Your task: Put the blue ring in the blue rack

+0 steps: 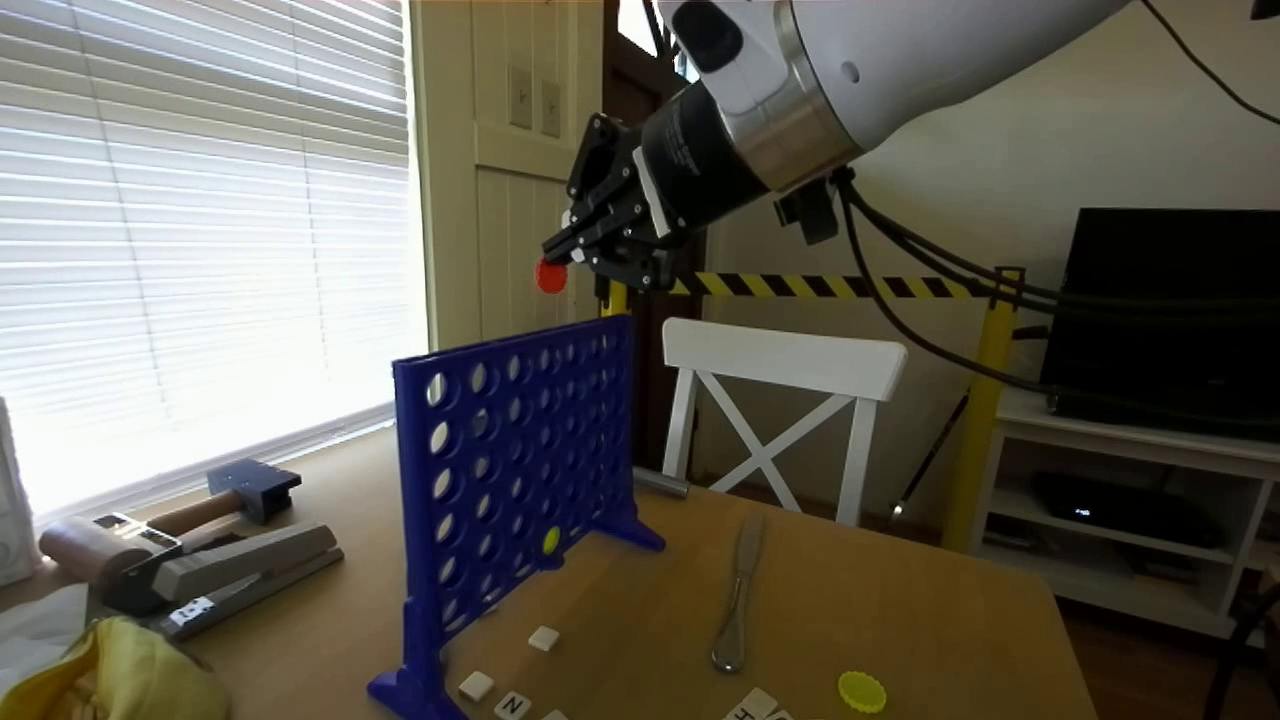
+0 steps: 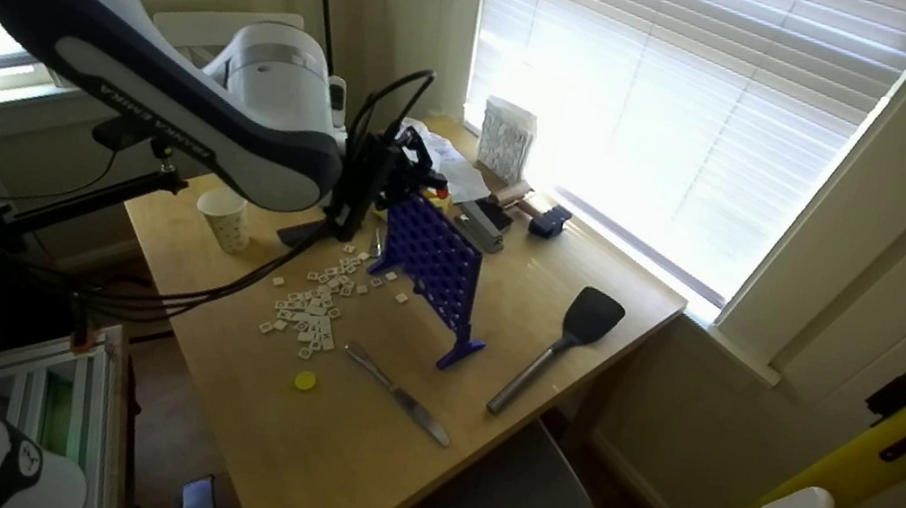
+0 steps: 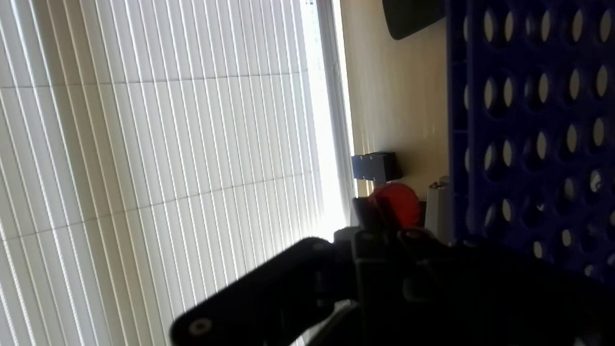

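Note:
The red disc, an orange-red round token (image 1: 551,276), is held at its edge between the fingertips of my gripper (image 1: 562,247). It also shows in an exterior view (image 2: 441,193) and in the wrist view (image 3: 406,204). The blue rack (image 1: 500,440) stands upright on the table; it also shows in an exterior view (image 2: 434,260) and in the wrist view (image 3: 521,122). My gripper and the token are above the rack's top edge, apart from it. In the wrist view the fingers (image 3: 377,214) are dark and partly cover the token.
A yellow disc (image 1: 862,692) and a knife (image 1: 740,590) lie on the table; another yellow disc (image 1: 551,541) shows low at the rack. A stapler (image 1: 250,575), a hammer (image 1: 255,490), a spatula (image 2: 588,316), letter tiles (image 2: 312,309) and a cup (image 2: 224,220) are around.

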Robot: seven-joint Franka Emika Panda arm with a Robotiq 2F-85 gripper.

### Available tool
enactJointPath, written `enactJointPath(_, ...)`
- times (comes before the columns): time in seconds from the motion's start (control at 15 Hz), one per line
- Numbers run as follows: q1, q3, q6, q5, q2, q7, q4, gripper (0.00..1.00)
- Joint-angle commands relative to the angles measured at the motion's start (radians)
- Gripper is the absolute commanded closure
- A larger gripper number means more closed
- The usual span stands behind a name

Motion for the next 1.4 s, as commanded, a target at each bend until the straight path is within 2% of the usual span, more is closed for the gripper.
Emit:
enactJointPath(0.0, 0.01, -0.002, -0.02, 0.0, 0.007, 0.004, 0.004, 0.99)
enactJointPath(0.87, -0.004, -0.023, -0.017, 0.0, 0.039, -0.003, 0.004, 0.99)
enactJointPath(0.93, -0.002, -0.02, -0.02, 0.0, 0.031, 0.0, -0.003, 0.96)
enactJointPath(1.33, 0.005, -0.014, -0.02, 0.0, 0.029, -0.006, -0.006, 0.99)
